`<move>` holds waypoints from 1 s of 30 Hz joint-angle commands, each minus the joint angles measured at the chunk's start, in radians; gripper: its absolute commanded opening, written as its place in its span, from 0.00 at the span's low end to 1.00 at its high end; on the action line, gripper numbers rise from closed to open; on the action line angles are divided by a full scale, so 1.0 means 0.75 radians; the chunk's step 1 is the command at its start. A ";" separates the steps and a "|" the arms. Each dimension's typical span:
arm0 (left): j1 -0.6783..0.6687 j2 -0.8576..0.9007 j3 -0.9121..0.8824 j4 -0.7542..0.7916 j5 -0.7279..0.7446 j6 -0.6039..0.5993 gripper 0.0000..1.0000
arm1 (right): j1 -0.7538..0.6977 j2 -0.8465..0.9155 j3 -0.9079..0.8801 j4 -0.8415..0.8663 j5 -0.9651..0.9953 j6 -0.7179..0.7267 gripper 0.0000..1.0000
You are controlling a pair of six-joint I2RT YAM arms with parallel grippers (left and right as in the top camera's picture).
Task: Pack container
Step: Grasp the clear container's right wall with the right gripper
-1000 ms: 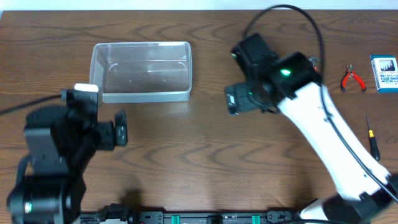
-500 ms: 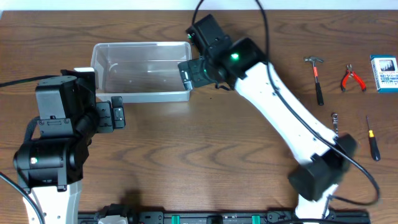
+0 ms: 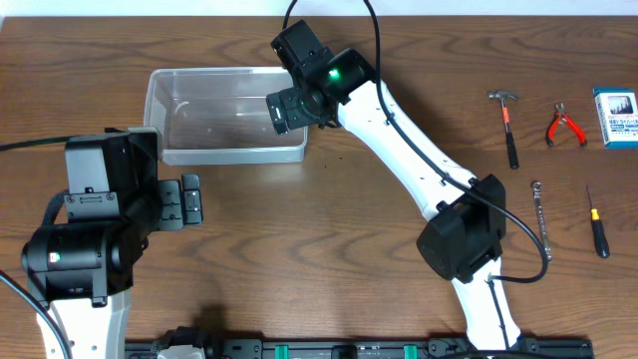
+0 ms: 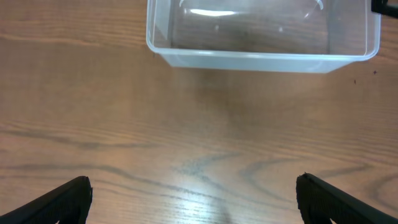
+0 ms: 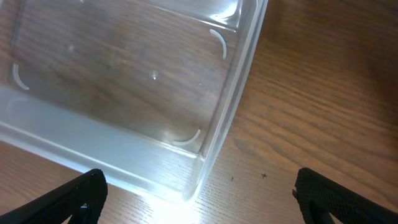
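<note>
- Container (image 3: 225, 154): clear tub at the far left-centre of the table (image 3: 329, 259), upright, long side running left to right. Wood shows through its floor.
- Your right gripper (image 3: 285, 108) hangs over the container's right end, with the arm stretched across from the near right side of the table.
- In the right wrist view its fingers (image 5: 78, 196) sit at the two bottom corners, spread wide and holding nothing. The container's near right corner shows between them, below. You can't tell if they touch the rim.
- Your left gripper (image 3: 189, 199) is on the near side of the container, close to it but apart.
- In the left wrist view its fingers (image 4: 62, 199) are spread wide too, with only bare wood between them. The container's front wall is ahead at the top of that view.
- On the right side of the table, well apart from the container: a hammer (image 3: 506, 125), red pliers (image 3: 564, 125) and a blue-and-white box (image 3: 615, 104).
- Nearer you on that side: a small metal tool (image 3: 539, 207) and a screwdriver (image 3: 596, 227). All five lie flat, none touching.
</note>
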 commanded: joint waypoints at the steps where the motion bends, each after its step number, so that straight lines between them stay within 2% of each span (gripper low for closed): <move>1: 0.004 0.001 0.027 -0.038 0.010 -0.049 0.98 | 0.001 0.069 0.033 -0.002 0.002 0.071 0.99; 5: 0.004 0.001 0.027 -0.068 0.030 -0.055 0.98 | -0.010 0.110 0.033 -0.012 0.012 0.184 0.99; 9: 0.005 0.003 0.027 -0.073 0.030 -0.218 0.98 | -0.032 0.119 0.033 -0.027 0.017 0.363 0.99; 11: 0.005 0.005 0.027 -0.073 0.030 -0.270 0.98 | -0.045 0.119 0.033 -0.027 0.027 0.393 0.99; 13: 0.004 0.008 0.027 -0.074 0.030 -0.275 0.98 | -0.063 0.119 0.033 -0.026 0.017 0.389 0.99; 17: 0.004 0.008 0.027 -0.087 0.030 -0.274 0.98 | -0.082 0.119 0.033 0.004 -0.127 0.235 0.99; 20: 0.004 0.008 0.027 -0.102 0.030 -0.274 0.98 | -0.084 0.119 0.032 0.021 -0.134 0.298 0.99; 25: 0.004 0.008 0.027 -0.114 0.030 -0.274 0.98 | -0.067 0.119 0.031 0.056 0.036 0.302 0.99; 30: 0.004 0.008 0.027 -0.118 0.030 -0.274 0.98 | -0.057 0.119 0.031 -0.031 0.168 0.308 0.99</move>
